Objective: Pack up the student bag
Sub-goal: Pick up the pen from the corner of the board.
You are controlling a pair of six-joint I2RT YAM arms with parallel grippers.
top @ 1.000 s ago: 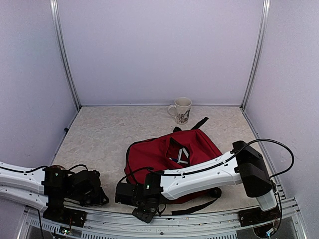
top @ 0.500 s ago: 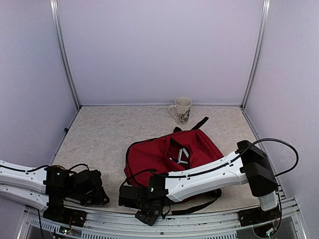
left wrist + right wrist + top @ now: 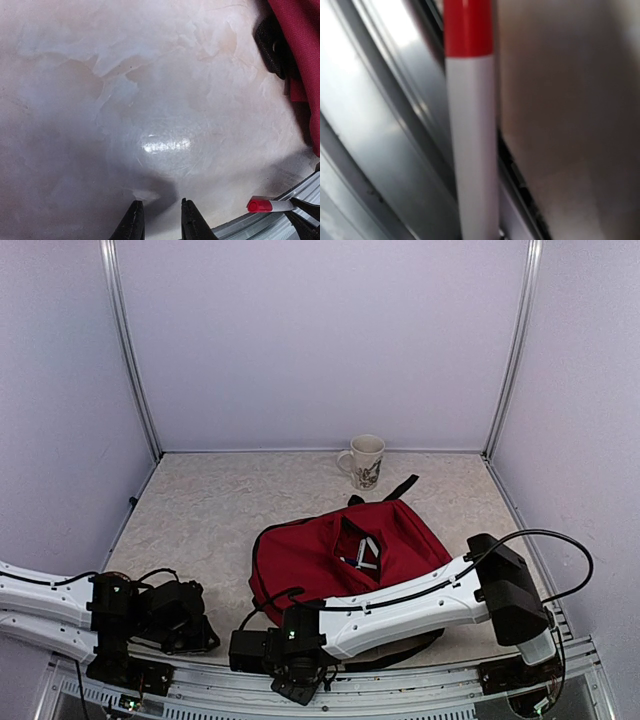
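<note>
**2 arms low at the near edge, 1 marker in the right claw**

At far left the left arm [image 3: 40, 605] lies folded low along the table's [image 3: 200, 510] near edge, wrist bent down toward the marbled surface. The left gripper [image 3: 160, 227] stands released: its 2 dark fingers are a little apart, with only bare tabletop between them.

Next comes the right gripper [image 3: 295, 688], down at the metal rail [image 3: 260, 226] in front of the table. It is clenched on the white end of 1 marker [image 3: 472, 150], whose red cap points away from the claw. The right arm [image 3: 400, 605] runs from it, stretched long and nearly level, back to its base at the far right, crossing the near edge of the bag.

The student bag [image 3: 310, 565], 1 only, lies flat right of the table's middle, its pocket open upward with slim pale things inside, too small to count. Behind it stands 1 mug [image 3: 365, 460], apart from the bag.
</note>
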